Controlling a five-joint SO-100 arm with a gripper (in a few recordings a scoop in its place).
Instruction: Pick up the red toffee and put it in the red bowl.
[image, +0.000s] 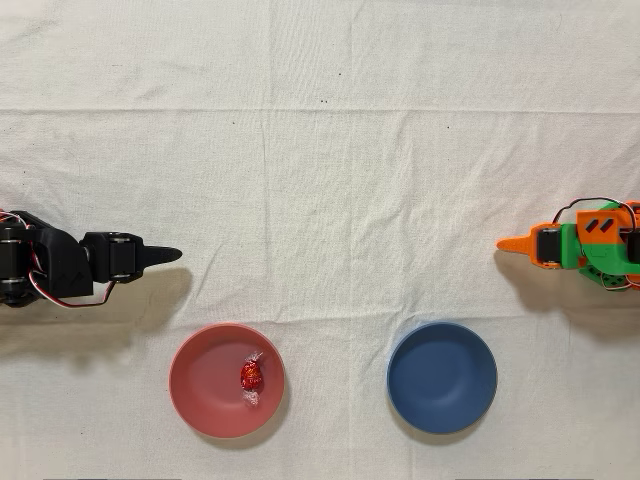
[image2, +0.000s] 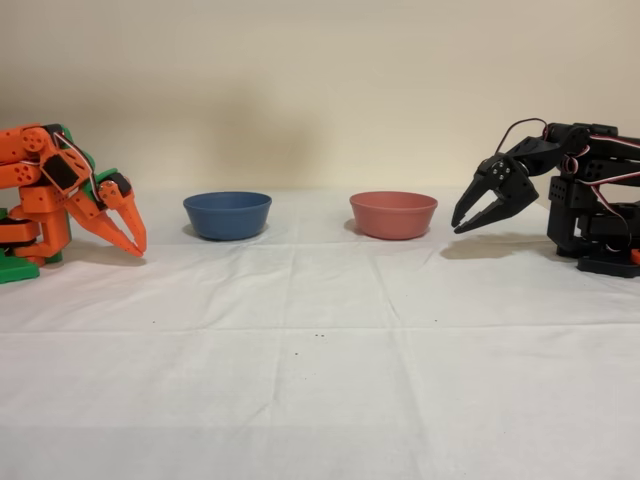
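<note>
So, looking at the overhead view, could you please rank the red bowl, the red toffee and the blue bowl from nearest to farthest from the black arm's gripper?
From the gripper, at the left edge:
1. The red bowl: just below and right of the tip.
2. The red toffee: inside that bowl, right of its centre.
3. The blue bowl: far to the right.

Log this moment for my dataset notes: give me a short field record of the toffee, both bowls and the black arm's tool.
red toffee: lying inside the red bowl, right of its centre in the overhead view
red bowl: on the cloth, nearest the black arm
blue bowl: beside it, apart, nothing seen inside
tool: open, holding nothing, off to the side of the red bowl
task state: toffee in place
</note>
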